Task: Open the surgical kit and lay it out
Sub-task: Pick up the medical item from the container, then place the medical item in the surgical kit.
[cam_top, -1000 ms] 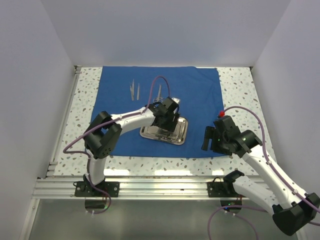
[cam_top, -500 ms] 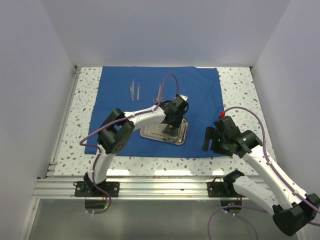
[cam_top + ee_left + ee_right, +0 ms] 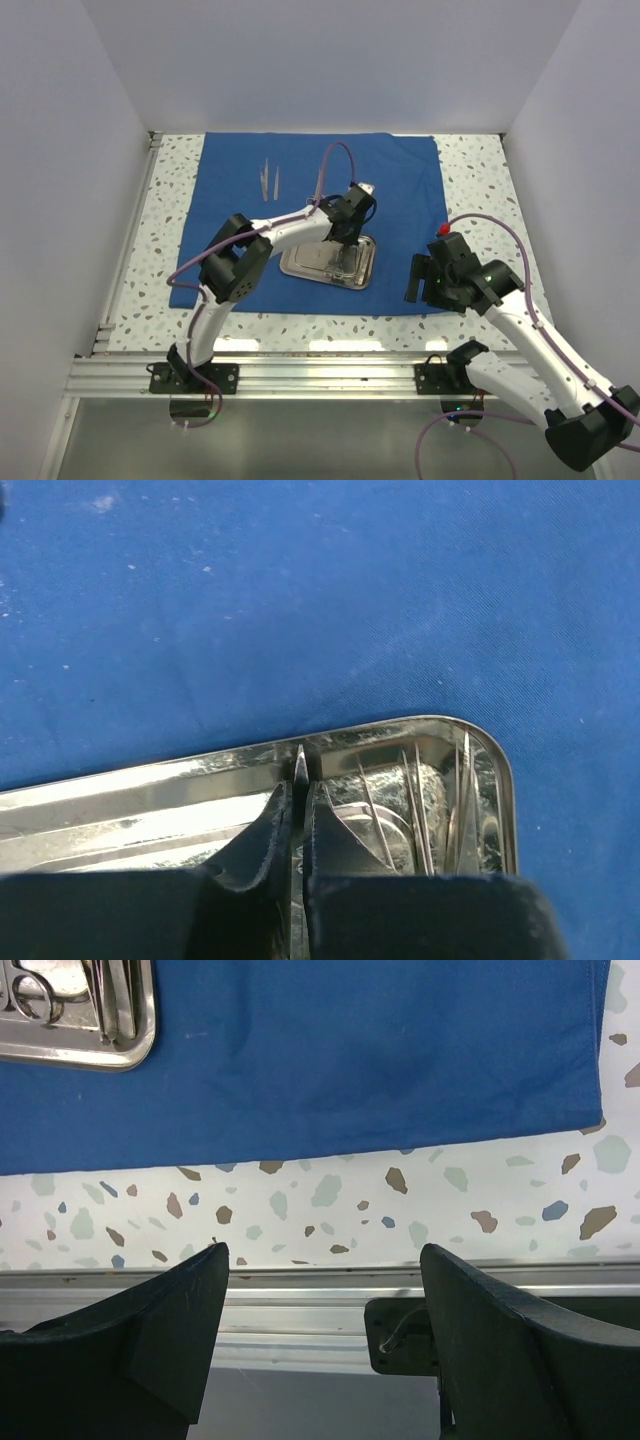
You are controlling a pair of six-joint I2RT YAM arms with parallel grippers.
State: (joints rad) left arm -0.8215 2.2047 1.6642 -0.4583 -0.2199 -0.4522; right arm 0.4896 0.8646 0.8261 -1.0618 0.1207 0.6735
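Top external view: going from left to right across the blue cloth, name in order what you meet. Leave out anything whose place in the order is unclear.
Pair of tweezers → steel tray → right gripper.

We see a royal-blue cloth (image 3: 400, 190), a shiny silver tray (image 3: 357, 270) with silver instruments (image 3: 118, 1000), and a white tabletop (image 3: 330, 1200) speckled with brown, blue and grey-green flecks.

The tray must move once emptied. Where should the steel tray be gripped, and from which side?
Probably best: take the steel tray by its raised rim on the near long edge, pinching across it from above. It lies flat on the blue cloth, and the instruments crowd its right end.
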